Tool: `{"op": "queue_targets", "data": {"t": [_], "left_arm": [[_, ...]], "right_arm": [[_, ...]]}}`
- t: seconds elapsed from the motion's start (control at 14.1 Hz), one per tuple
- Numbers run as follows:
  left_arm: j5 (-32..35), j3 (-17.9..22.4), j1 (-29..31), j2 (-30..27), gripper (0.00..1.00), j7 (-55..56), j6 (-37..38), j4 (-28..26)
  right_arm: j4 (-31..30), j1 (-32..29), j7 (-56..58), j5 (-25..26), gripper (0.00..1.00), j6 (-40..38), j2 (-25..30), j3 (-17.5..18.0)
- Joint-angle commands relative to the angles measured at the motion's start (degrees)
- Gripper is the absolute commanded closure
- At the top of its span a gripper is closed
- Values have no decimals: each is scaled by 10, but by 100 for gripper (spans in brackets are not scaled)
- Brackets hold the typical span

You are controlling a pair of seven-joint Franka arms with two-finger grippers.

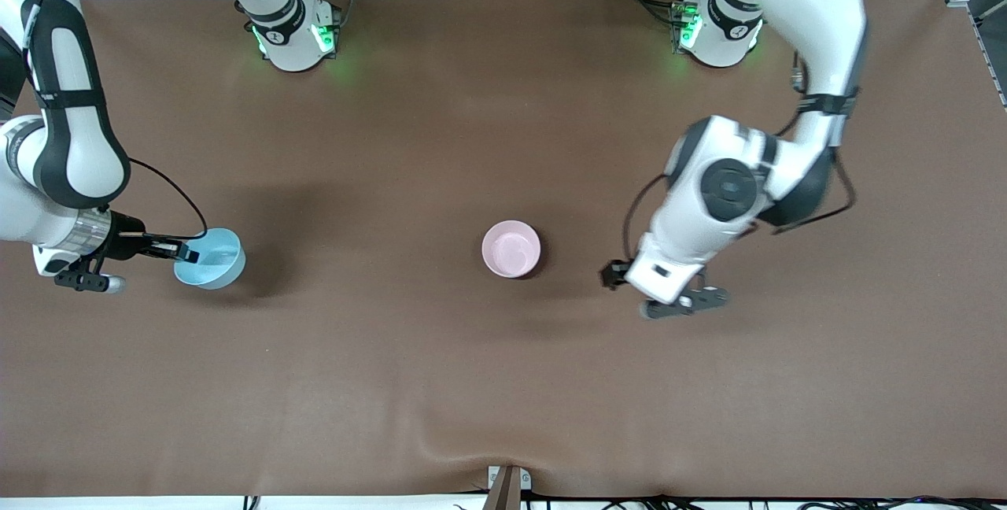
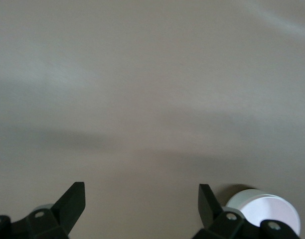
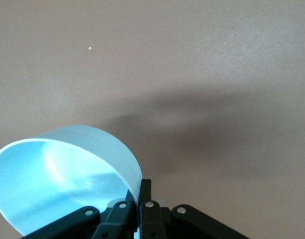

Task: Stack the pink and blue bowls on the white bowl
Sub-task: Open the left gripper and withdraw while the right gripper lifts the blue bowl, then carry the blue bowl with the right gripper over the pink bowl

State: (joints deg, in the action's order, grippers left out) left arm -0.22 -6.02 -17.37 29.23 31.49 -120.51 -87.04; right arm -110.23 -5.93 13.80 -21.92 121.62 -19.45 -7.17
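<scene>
My right gripper (image 1: 185, 252) is shut on the rim of the light blue bowl (image 1: 212, 258) and holds it tilted, a little above the table, toward the right arm's end. The right wrist view shows one finger inside and one outside the blue bowl's (image 3: 58, 174) wall, at my right gripper (image 3: 141, 186). The pale pink bowl (image 1: 511, 249) stands upright at mid-table. My left gripper (image 1: 676, 290) hangs open and empty beside the pink bowl, toward the left arm's end. The pink bowl (image 2: 264, 211) also shows in the left wrist view, next to one finger of my left gripper (image 2: 141, 191).
The brown table cloth (image 1: 503, 384) has a wrinkle near its front edge, by a small bracket (image 1: 507, 486). The two arm bases (image 1: 295, 34) stand along the table's back edge.
</scene>
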Motion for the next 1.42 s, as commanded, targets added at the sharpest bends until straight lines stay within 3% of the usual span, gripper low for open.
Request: {"op": "queue_targets", "data": {"t": [0.0, 0.28, 0.71, 0.92, 1.21, 1.35], "left_arm": [[13, -36, 59, -42, 0, -35, 58, -3], [11, -41, 127, -100, 0, -155, 127, -3], [7, -6, 159, -195, 0, -243, 201, -3], [4, 2, 166, -248, 0, -259, 285, -4], [4, 1, 177, -298, 0, -267, 352, -6], [3, 1, 176, -315, 0, -267, 357, -10]], "right_arm": [[5, 22, -66, -14, 100, -26, 21, 0], [5, 98, -180, -15, 100, -28, 26, 0], [50, 228, -346, -45, 100, -25, 15, 0], [125, 304, -453, -53, 100, -28, -30, 0], [202, 347, -604, -61, 100, -31, -87, 0], [201, 349, -614, -124, 100, -30, -102, 0]]}}
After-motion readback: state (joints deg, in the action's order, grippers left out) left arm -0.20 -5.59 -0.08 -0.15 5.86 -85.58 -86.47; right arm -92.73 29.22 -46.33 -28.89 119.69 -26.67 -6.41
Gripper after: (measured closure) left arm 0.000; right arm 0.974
